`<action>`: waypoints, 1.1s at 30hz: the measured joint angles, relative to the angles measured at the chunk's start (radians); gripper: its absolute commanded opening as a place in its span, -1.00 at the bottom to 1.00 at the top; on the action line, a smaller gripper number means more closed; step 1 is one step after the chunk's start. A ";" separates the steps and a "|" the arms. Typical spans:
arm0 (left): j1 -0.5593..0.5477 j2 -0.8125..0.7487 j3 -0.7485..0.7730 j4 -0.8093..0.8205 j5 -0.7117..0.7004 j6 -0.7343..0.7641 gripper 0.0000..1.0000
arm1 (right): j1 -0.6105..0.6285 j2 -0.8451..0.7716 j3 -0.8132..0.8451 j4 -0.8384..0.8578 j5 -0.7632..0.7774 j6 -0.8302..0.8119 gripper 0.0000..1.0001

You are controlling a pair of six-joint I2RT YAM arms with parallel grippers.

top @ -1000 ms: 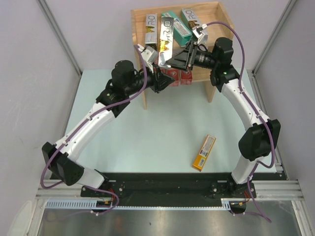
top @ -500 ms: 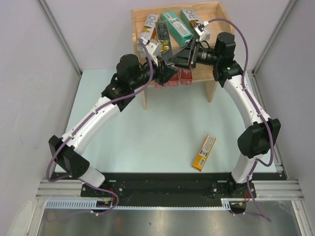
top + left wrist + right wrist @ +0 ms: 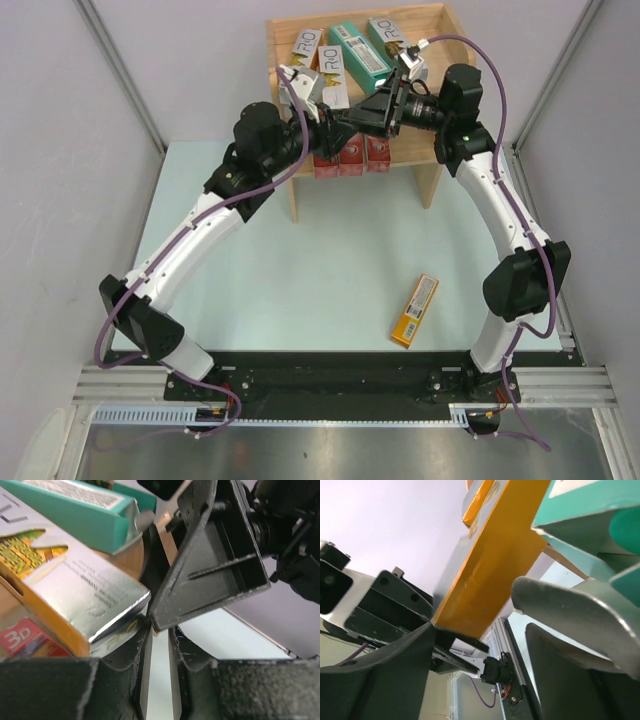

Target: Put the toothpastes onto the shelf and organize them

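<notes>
On the wooden shelf (image 3: 440, 30), two silver toothpastes (image 3: 305, 50) and two teal ones (image 3: 358, 52) lie on the top tier. Red ones (image 3: 345, 158) stand on the lower tier. One orange-yellow carton (image 3: 415, 311) lies on the table. Both grippers meet over the shelf's front. My right gripper (image 3: 352, 108) (image 3: 477, 612) is open; a silver carton with an orange side (image 3: 490, 565) leans on its left finger only. My left gripper (image 3: 322, 112) (image 3: 159, 630) is shut to a thin slit with nothing in it, just under that carton's (image 3: 85, 595) corner and touching the right finger (image 3: 215, 565).
The shelf stands against the back wall, between grey side walls (image 3: 120, 70). A teal carton (image 3: 75, 505) and a red "3D" carton (image 3: 25, 640) lie close to the left fingers. The arms' bases sit on the black rail (image 3: 340, 375) at the near edge.
My right gripper has opened and let go of the silver carton, which now rests flatter on the top tier. The left arm has reached up and forward to the shelf's front.
</notes>
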 measured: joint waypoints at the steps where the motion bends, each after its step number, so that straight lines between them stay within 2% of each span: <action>1: 0.000 0.006 0.018 -0.002 -0.012 0.002 -0.51 | -0.001 0.000 0.000 0.005 0.000 0.004 0.71; 18: 0.001 0.130 0.204 -0.091 -0.095 0.044 -0.49 | -0.040 -0.029 -0.030 0.060 0.041 0.027 0.88; 29: 0.091 0.193 0.250 -0.104 -0.085 0.035 -0.49 | -0.049 -0.190 -0.123 0.083 0.041 0.034 0.92; 33: 0.103 0.201 0.270 -0.109 -0.045 0.033 -0.40 | -0.049 -0.269 -0.172 0.082 0.045 0.016 0.93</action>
